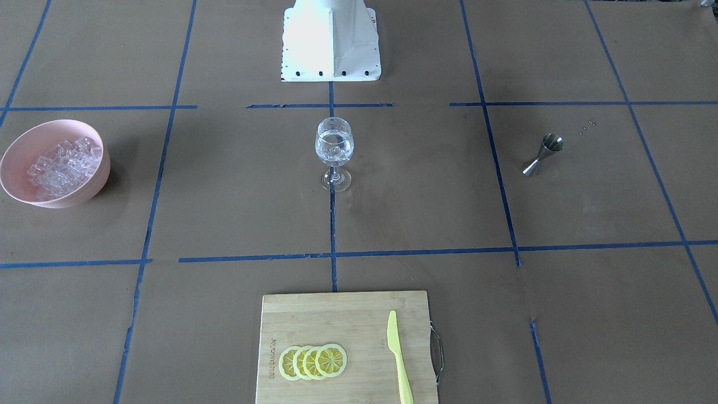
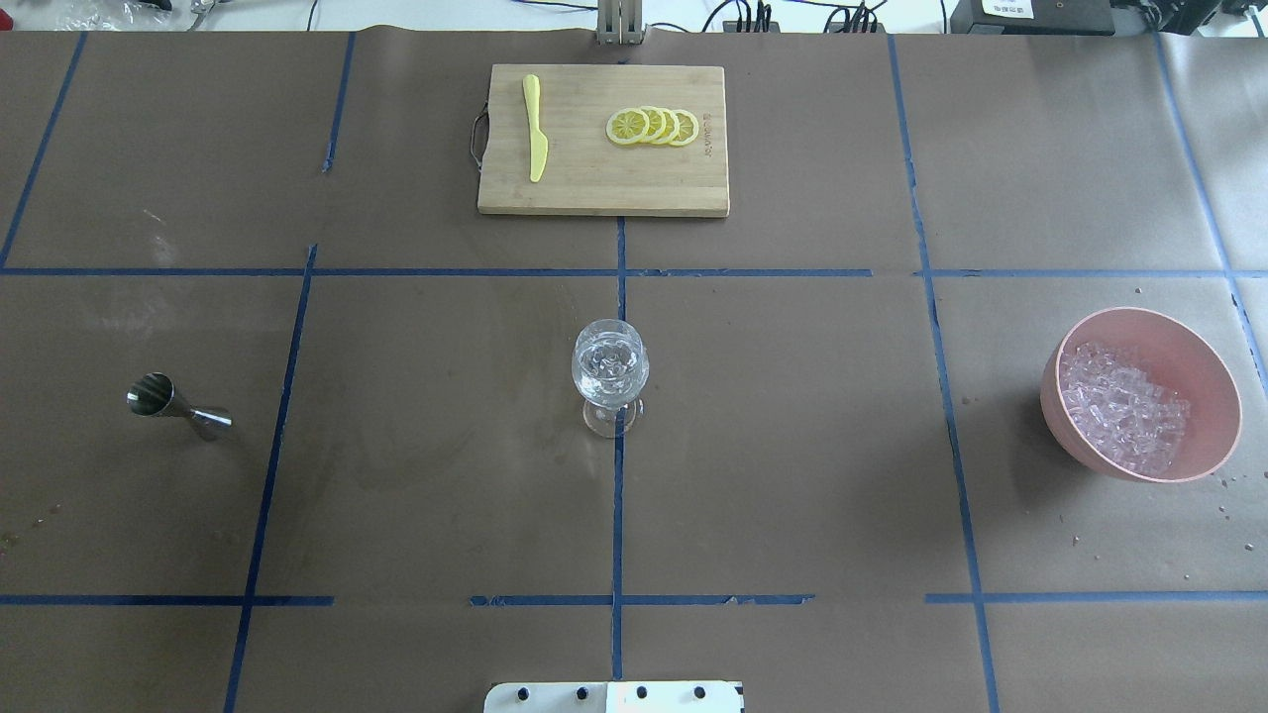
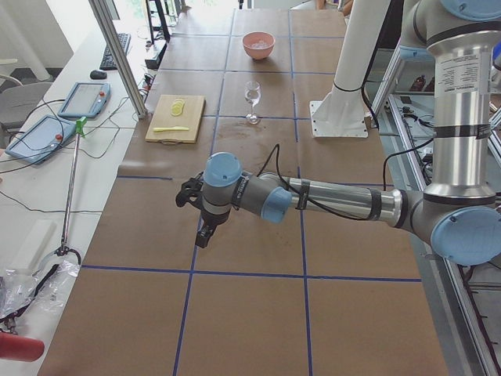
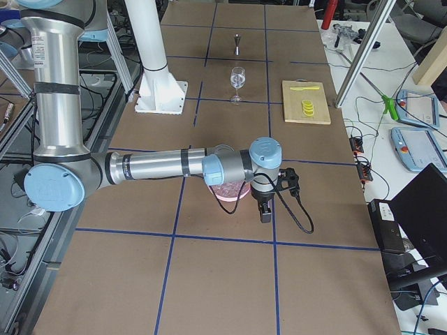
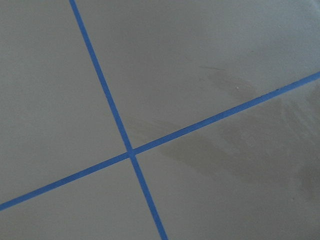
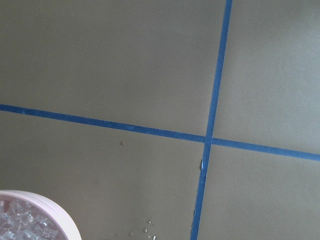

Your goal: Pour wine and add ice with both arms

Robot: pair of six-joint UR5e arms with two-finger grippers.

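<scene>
A wine glass (image 1: 334,150) (image 2: 609,374) stands at the table's middle with clear wine in its bowl and what look like a few clear cubes. A pink bowl (image 1: 92,185) (image 2: 1204,436) full of ice (image 1: 63,163) (image 2: 1124,411) sits on the robot's right side. A steel jigger (image 1: 543,155) (image 2: 180,407) stands on the robot's left side. The left gripper (image 3: 203,233) hangs over bare table at the left end, seen only from the side. The right gripper (image 4: 265,213) hangs beside the bowl (image 4: 225,193). I cannot tell whether either is open or shut.
A wooden cutting board (image 2: 594,183) at the far edge carries lemon slices (image 2: 652,126) and a yellow knife (image 2: 535,127). The white pedestal (image 1: 331,42) stands at the robot's side. Small droplets or chips lie near the bowl (image 6: 30,212) in the right wrist view.
</scene>
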